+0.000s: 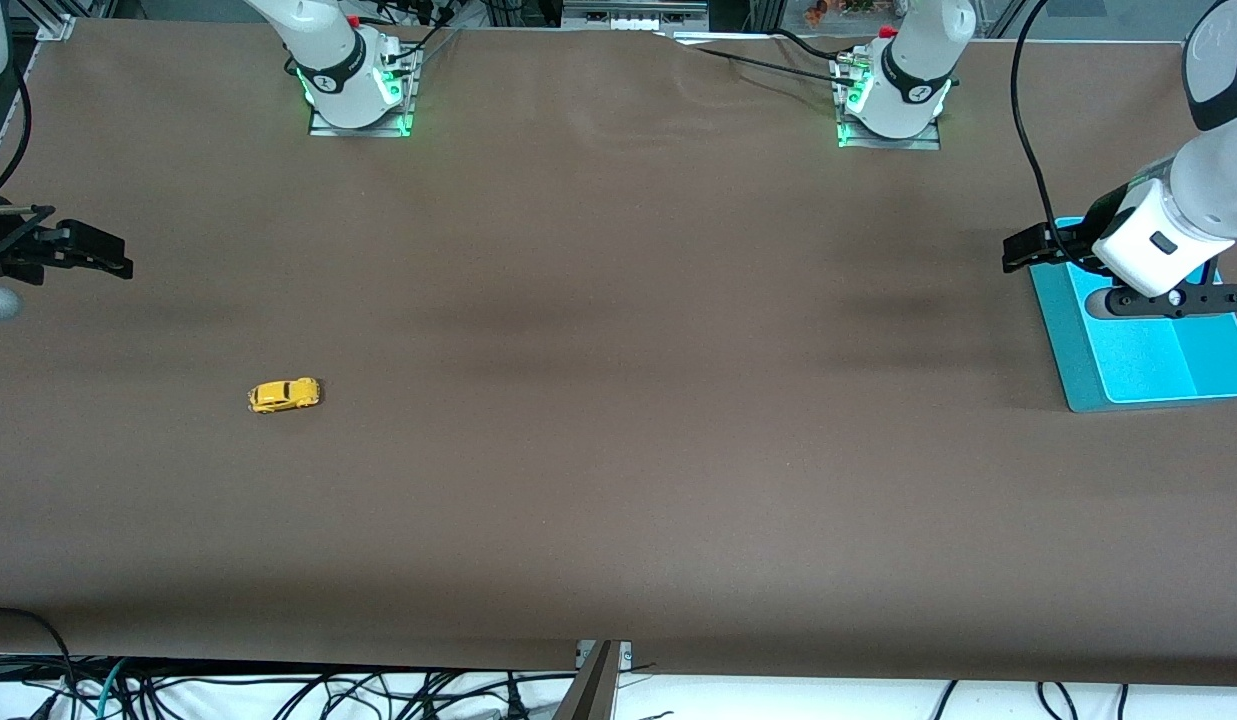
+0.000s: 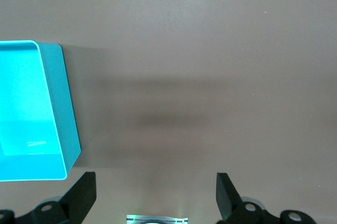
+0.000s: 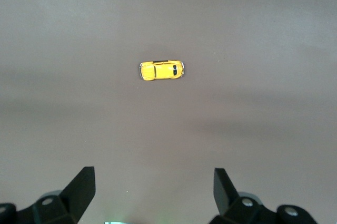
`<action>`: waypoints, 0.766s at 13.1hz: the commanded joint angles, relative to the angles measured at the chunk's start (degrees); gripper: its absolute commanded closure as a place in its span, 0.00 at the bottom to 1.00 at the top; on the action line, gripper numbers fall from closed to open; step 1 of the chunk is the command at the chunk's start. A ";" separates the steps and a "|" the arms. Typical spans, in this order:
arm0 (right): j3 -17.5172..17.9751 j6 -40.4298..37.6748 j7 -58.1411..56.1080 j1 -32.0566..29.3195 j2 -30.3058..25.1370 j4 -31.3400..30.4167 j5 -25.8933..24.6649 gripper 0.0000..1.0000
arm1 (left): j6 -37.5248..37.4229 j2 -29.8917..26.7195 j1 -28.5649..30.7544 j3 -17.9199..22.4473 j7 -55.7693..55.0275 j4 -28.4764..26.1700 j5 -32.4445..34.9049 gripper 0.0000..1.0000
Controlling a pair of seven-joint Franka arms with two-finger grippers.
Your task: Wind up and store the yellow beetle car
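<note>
The yellow beetle car lies alone on the brown table toward the right arm's end. It also shows in the right wrist view, well ahead of the fingers and apart from them. My right gripper hangs open and empty over the table's edge at that end; in its wrist view the jaws stand wide apart. My left gripper is open and empty over the edge of the teal tray; its wrist view shows bare table between the jaws.
The teal tray stands at the left arm's end of the table and holds nothing that I can see. The two arm bases stand along the table's back edge. Cables hang below the table's front edge.
</note>
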 commanded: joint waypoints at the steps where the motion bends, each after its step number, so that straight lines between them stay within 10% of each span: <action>1: 0.76 0.37 0.53 -0.59 -0.04 -0.47 -0.27 0.01 | -1.03 0.59 0.66 -0.34 0.81 1.17 -0.92 0.00; 10: 1.20 0.10 0.10 3.01 4.52 -0.56 1.05 0.01 | -0.24 0.94 0.75 -0.34 0.81 0.74 -0.92 0.00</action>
